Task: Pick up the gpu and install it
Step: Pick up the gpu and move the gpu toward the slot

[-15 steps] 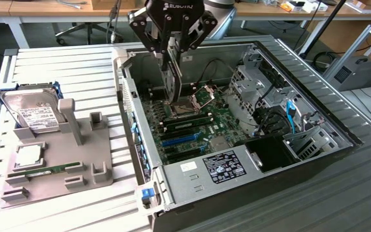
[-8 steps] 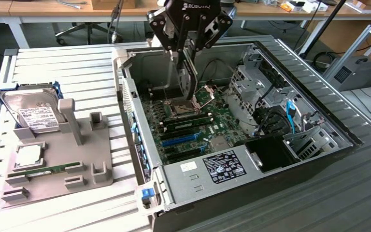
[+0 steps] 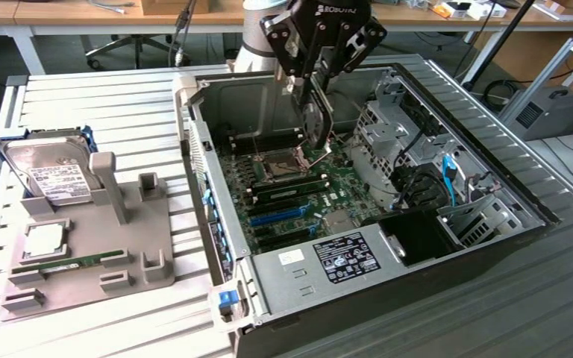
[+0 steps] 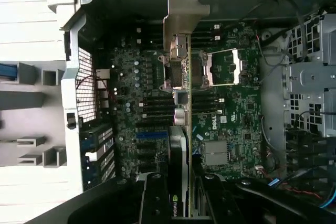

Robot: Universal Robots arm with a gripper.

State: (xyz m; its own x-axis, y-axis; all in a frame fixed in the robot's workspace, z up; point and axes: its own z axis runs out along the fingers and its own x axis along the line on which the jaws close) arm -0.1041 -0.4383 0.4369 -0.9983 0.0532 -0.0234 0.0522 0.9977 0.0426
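Grey fixture [image 3: 87, 257] with hard drive [image 3: 53, 175] sat at the table's [image 3: 98, 97] edge, on the exterior view's left. The gripper [image 3: 312, 89] clasped the gpu [image 3: 313, 127] upright over the open case's [image 3: 465, 127] motherboard [image 3: 351, 175], unseated. Removal was apparently underway.

On the exterior view's left of the open computer case [image 3: 416, 292] lies a gray holder [image 3: 117, 257], bearing a blue-framed hard drive [image 3: 53, 173] and a green memory stick [image 3: 68, 263].

Wooden desks [image 3: 68, 13] — dark floor [image 3: 63, 54].
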